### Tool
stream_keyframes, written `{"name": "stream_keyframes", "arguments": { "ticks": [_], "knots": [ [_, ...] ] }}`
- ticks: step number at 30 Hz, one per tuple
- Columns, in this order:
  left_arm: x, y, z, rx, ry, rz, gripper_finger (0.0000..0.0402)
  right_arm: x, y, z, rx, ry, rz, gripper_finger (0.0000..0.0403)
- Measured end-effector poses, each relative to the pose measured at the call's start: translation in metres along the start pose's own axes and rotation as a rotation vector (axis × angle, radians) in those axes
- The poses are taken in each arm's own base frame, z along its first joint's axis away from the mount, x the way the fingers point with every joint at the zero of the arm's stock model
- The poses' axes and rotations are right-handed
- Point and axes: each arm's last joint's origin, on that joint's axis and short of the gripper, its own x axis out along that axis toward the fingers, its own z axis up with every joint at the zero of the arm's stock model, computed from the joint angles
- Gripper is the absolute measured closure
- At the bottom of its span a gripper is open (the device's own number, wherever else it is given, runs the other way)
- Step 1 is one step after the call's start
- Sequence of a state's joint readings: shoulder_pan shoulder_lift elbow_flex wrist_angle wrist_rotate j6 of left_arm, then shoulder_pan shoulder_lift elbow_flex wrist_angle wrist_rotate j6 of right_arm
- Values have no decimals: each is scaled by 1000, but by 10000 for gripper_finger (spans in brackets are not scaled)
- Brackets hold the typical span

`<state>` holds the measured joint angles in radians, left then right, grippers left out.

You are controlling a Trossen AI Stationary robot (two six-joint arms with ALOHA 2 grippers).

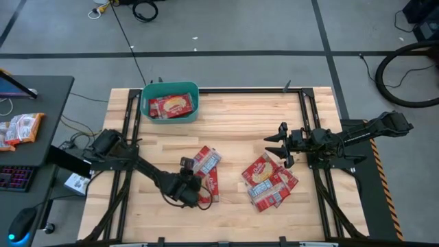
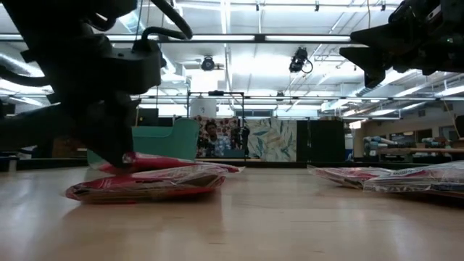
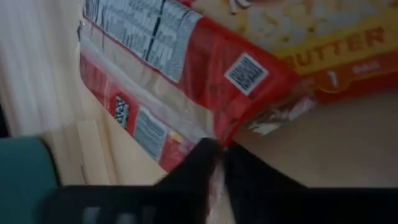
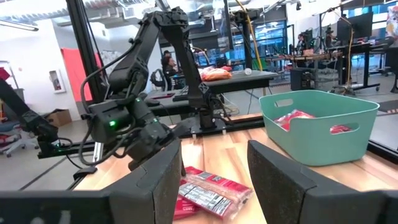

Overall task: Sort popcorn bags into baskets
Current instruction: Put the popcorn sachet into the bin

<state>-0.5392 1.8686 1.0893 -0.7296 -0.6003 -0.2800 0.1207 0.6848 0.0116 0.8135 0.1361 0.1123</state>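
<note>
Two red popcorn bags (image 1: 207,159) lie overlapping near the table's middle, and a pile of several more (image 1: 269,180) lies toward the right. The teal basket (image 1: 145,103) stands at the far edge, left of centre, with a bag (image 1: 171,106) in it. My left gripper (image 1: 195,186) is down at the near end of the middle bags, shut on one. My right gripper (image 1: 276,145) hovers open above the table, just beyond the right pile, touching nothing. Its wrist view shows the basket (image 4: 317,124) and the middle bags (image 4: 211,190). My left gripper (image 3: 219,163) pinches a thin edge of a red popcorn bag (image 3: 214,140) between its two fingers, near the bag's crimped end seal (image 3: 273,118). The fingers come down from above at table height (image 2: 119,161). The bag (image 2: 145,185) still lies flat on the table and its neighbour.
A dark side desk left of the table carries more packets (image 1: 20,127) and a keyboard. Black frame rails run along the table's sides (image 1: 312,103). Bare wood (image 1: 233,123) lies between the basket and the piles. A person (image 2: 210,134) shows far behind the table.
</note>
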Motion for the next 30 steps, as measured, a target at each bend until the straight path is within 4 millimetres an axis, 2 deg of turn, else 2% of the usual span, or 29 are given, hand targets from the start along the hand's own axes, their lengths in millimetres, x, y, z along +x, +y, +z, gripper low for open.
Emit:
{"name": "stream_keyframes", "arguments": {
  "ticks": [2, 5, 8, 15, 21, 25, 30],
  "knots": [
    [0, 1, 0, -28, 0, 2, 389, 0, 0, 0, 2, 1, 6, 214],
    [-7, 8, 1, -84, -16, -10, 390, 0, 0, 0, 18, 3, 8, 214],
    [-22, 24, 0, -174, -41, -30, 395, 0, 0, -1, 26, 11, 9, 214],
    [-68, 93, -15, -465, -116, -104, 398, 0, 1, -1, 52, 14, 37, 214],
    [-99, 156, -39, -676, -238, -88, 399, 0, 2, -1, 53, 16, 54, 214],
    [-110, 190, -59, -816, -293, -57, 400, 0, 2, -1, 47, 15, 53, 214],
    [-113, 225, -76, -982, -344, -33, 400, 0, 2, 0, 44, 7, 53, 214]
  ]
}}
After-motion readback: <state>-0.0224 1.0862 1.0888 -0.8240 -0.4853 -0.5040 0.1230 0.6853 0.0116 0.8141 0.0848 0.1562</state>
